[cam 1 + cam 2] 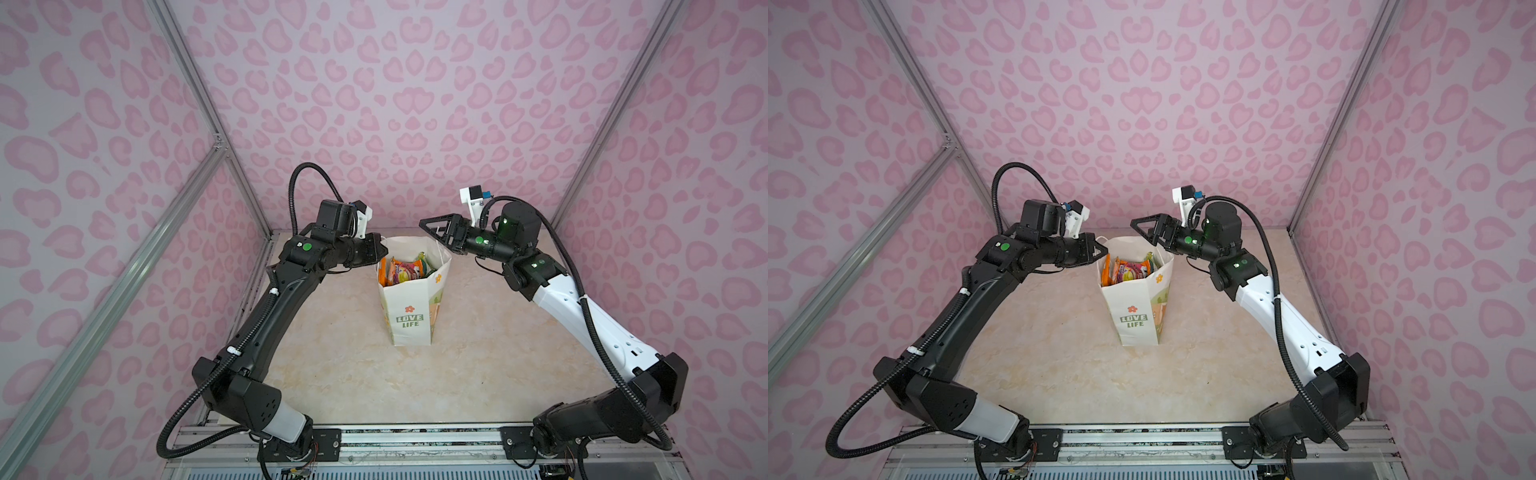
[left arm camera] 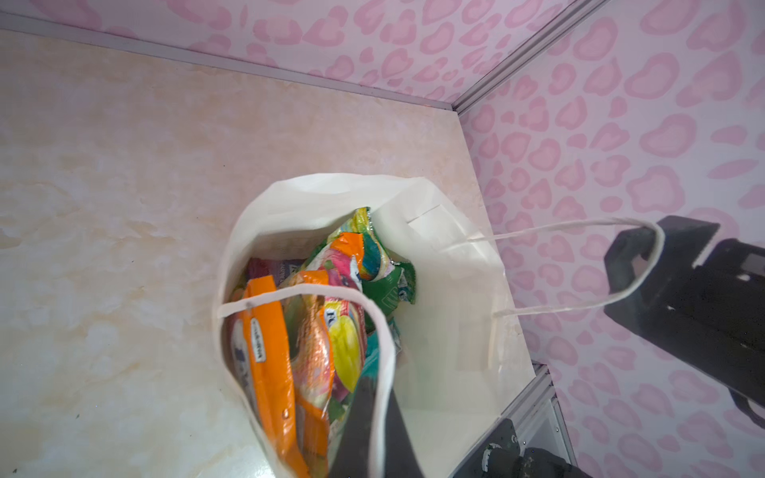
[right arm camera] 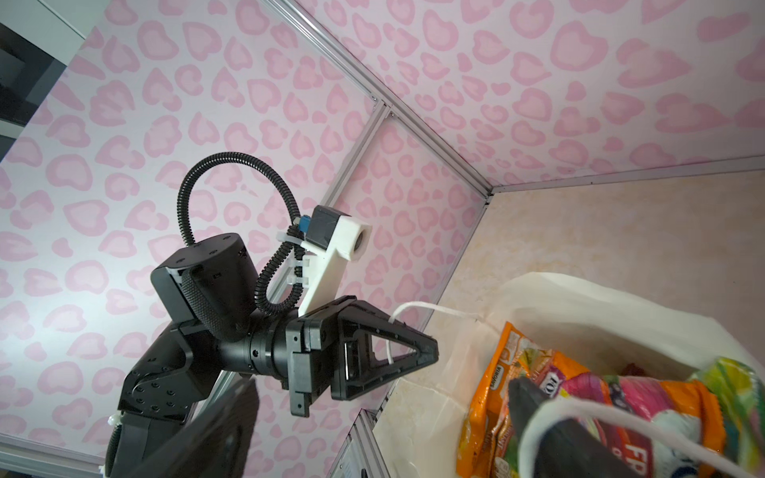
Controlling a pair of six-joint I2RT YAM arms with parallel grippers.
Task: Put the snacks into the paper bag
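Note:
The white paper bag (image 1: 409, 328) (image 1: 1138, 332) marked "LOVE LIFE" stands upright mid-table, its mouth open. The snacks (image 1: 405, 270) (image 1: 1129, 272) (image 2: 314, 331) (image 3: 600, 393), orange, pink, green and purple packets, fill it to near the rim. My left gripper (image 1: 381, 249) (image 1: 1102, 250) (image 2: 374, 434) is at the bag's left rim, shut on one white cord handle (image 2: 314, 289). My right gripper (image 1: 434, 232) (image 1: 1144, 232) hovers at the right rim, open. The other cord handle (image 2: 579, 223) is looped round one of its fingers (image 3: 538, 414). Both handles are pulled outwards.
The beige marbled tabletop (image 1: 478, 353) is ringed by pink heart-patterned walls (image 1: 415, 104) with aluminium posts (image 1: 199, 95). A metal rail (image 1: 415, 436) carrying both arm bases runs along the front edge. Bare table lies all around the bag.

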